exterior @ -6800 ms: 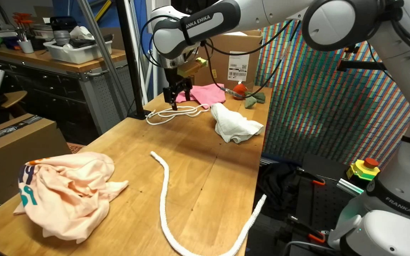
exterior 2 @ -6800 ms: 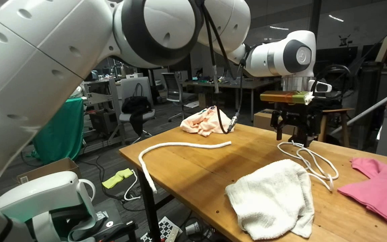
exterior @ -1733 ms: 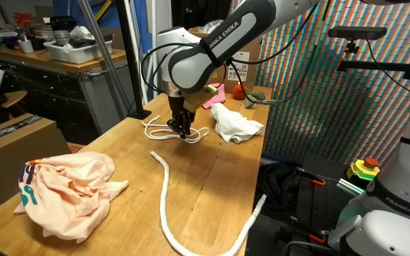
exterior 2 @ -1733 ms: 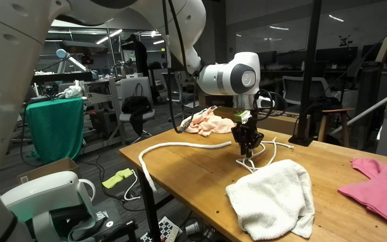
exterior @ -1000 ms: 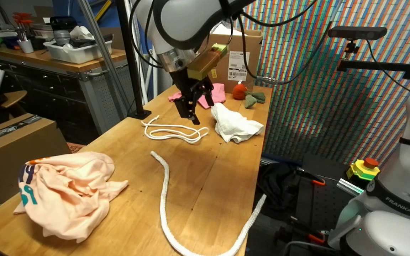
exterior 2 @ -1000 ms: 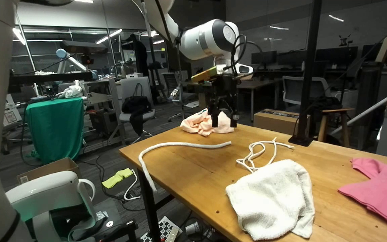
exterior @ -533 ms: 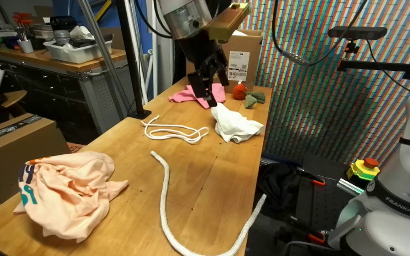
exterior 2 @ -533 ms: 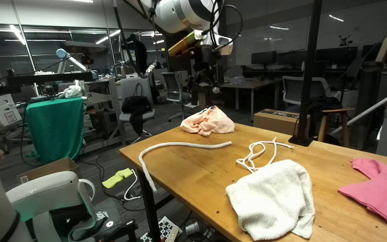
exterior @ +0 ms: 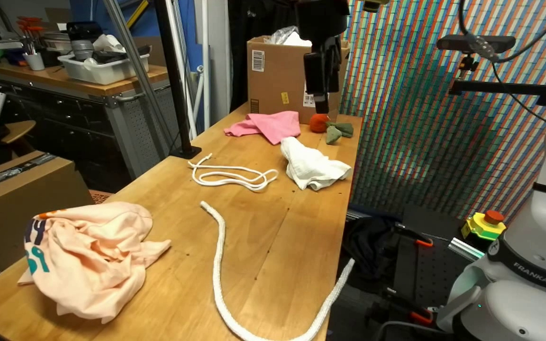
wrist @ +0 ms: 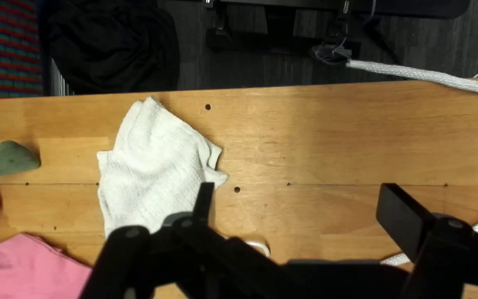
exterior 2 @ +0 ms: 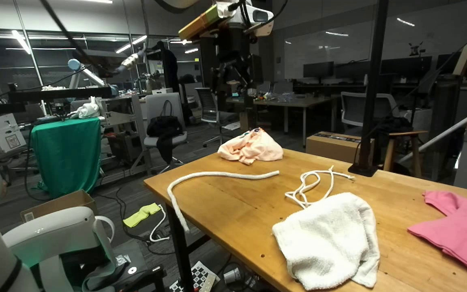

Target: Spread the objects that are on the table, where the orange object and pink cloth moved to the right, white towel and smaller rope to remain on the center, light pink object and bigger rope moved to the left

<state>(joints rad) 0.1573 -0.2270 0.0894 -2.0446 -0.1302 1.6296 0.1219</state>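
My gripper [wrist: 298, 186] is open and empty, high above the table; it shows in both exterior views [exterior: 323, 97] [exterior 2: 235, 101]. The smaller white rope [exterior: 256, 188] lies loosely looped beside the white towel [exterior: 312, 166]. The bigger white rope [exterior: 218, 255] lies curved, one end over the table edge [wrist: 430, 75]. The light pink cloth [exterior: 93, 260] is bunched at one table end, also in an exterior view [exterior 2: 251, 147]. The pink cloth [exterior: 273, 124] and the orange object [exterior: 319, 123] with green parts lie toward the opposite end. In the wrist view, my gripper hides most of the smaller rope [wrist: 259, 245].
A cardboard box [exterior: 277, 71] stands at the far table end behind the pink cloth. A black pole [exterior 2: 367, 101] rises from the table's edge near the smaller rope. An emergency stop button [exterior: 486, 225] sits near the robot base.
The smaller rope has moved away from the pink cloth, toward the bigger rope. My gripper, at the rope 1.7 seconds ago, has opened, let go and risen well clear. The other objects stayed.
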